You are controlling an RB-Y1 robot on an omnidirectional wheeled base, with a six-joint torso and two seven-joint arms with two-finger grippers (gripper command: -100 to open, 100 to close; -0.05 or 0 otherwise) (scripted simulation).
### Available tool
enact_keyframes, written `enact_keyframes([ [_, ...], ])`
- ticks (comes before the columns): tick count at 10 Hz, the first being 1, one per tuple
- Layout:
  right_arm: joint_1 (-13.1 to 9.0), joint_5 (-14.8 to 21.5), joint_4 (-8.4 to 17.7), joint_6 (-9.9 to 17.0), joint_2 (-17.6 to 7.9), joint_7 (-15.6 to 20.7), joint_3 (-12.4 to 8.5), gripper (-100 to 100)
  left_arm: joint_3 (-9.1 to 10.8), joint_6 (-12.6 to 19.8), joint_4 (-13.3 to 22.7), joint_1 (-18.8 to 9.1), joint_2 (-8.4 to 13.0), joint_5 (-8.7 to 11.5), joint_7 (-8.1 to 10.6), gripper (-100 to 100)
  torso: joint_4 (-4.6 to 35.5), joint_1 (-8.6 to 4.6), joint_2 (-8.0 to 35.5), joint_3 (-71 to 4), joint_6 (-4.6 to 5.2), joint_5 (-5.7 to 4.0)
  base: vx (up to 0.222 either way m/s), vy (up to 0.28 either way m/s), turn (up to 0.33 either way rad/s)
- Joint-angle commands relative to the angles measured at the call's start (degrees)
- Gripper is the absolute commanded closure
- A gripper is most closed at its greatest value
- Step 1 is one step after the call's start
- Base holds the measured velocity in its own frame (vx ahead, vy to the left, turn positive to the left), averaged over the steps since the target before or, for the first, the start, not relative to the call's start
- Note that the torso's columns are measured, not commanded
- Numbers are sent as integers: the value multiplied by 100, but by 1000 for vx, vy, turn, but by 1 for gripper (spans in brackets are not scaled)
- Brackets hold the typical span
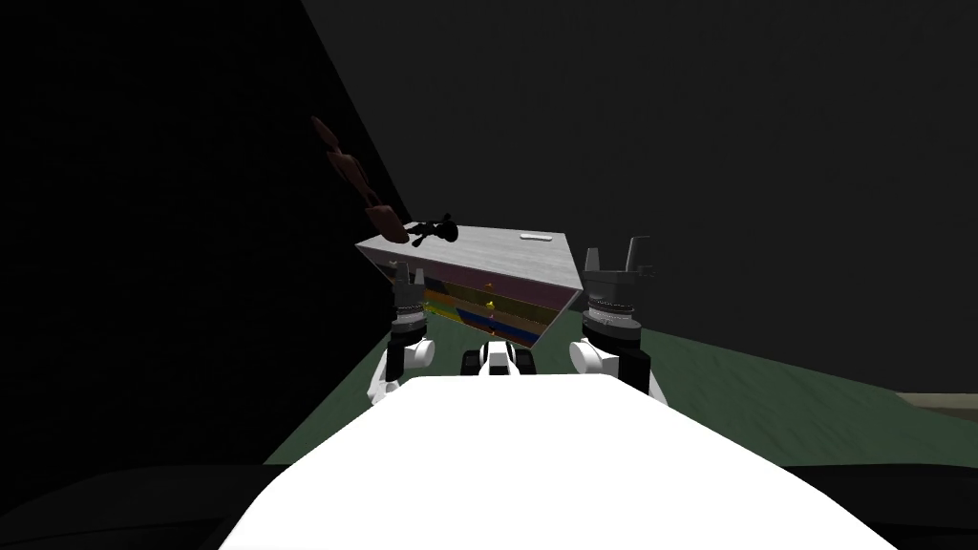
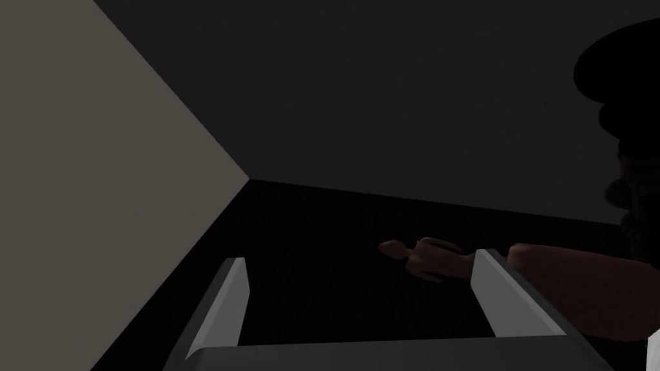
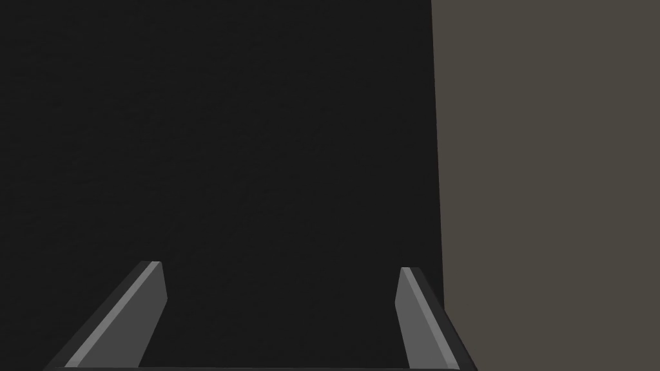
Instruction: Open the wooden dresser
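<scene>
Dresser (image 1: 497, 253) ahead of us, drawers shut. Left gripper (image 2: 361, 257), right gripper (image 3: 280, 265) spread wide, empty, short of it. Risk: we misjudge reach, sweep dark figurine (image 1: 435, 229) off dresser top's left corner.

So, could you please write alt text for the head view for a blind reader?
A low dresser with a grey top and multicoloured drawer fronts stands ahead on a dark green floor, in a dim room. My left jaws and right jaws, both open, are raised by its two ends.

dresser (image 1: 497, 250) | front free to reach | left corner of top crowded: brown ornament (image 1: 387, 222), black figurine (image 1: 435, 230)
</scene>
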Motion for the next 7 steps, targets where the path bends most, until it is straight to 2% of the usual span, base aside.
enact_keyframes([
  [1,0,0,0,0,0,0,0,0,-31,22,383,-97,31,-75,-32,-100,-1,0,-3,-1,0,0,5,-55,-24],
  [7,0,0,0,0,0,0,0,0,-121,72,1101,-250,-22,-238,-109,-100,-1,1,-3,-1,0,0,-3,-50,-27],
])
